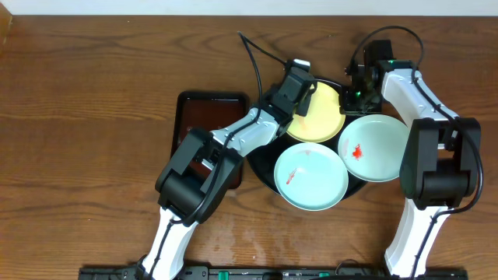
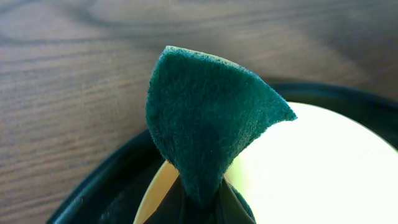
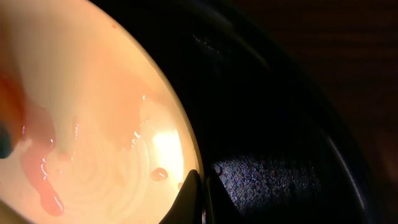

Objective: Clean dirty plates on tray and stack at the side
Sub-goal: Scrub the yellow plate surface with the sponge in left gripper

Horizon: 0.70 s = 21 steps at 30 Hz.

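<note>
Fuzzy scouring pad [image 2: 205, 118], glossy wet plate [image 3: 112, 74]

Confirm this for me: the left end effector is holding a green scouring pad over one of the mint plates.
Not quite. The left end effector does hold the green scouring pad, but over the pale yellow plate, not a mint one. The left wrist view shows it.
</note>
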### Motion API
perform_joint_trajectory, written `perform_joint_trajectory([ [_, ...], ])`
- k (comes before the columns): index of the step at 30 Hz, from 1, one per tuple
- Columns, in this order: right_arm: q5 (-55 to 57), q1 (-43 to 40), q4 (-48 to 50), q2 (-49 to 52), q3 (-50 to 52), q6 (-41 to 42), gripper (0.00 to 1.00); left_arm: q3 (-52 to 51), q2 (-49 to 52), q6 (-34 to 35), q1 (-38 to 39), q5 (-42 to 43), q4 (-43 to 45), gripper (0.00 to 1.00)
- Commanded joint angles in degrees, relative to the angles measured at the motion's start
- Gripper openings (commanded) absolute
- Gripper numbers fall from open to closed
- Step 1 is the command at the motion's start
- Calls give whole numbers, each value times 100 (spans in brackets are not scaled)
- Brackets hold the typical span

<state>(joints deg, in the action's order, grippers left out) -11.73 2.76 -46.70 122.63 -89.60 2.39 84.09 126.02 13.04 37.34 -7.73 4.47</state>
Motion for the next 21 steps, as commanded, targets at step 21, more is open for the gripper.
perform_joint_trajectory([
  [21, 114, 33, -7, -24, 48, 280, 1, 52, -328, 542, -15, 612, -1526, 8],
])
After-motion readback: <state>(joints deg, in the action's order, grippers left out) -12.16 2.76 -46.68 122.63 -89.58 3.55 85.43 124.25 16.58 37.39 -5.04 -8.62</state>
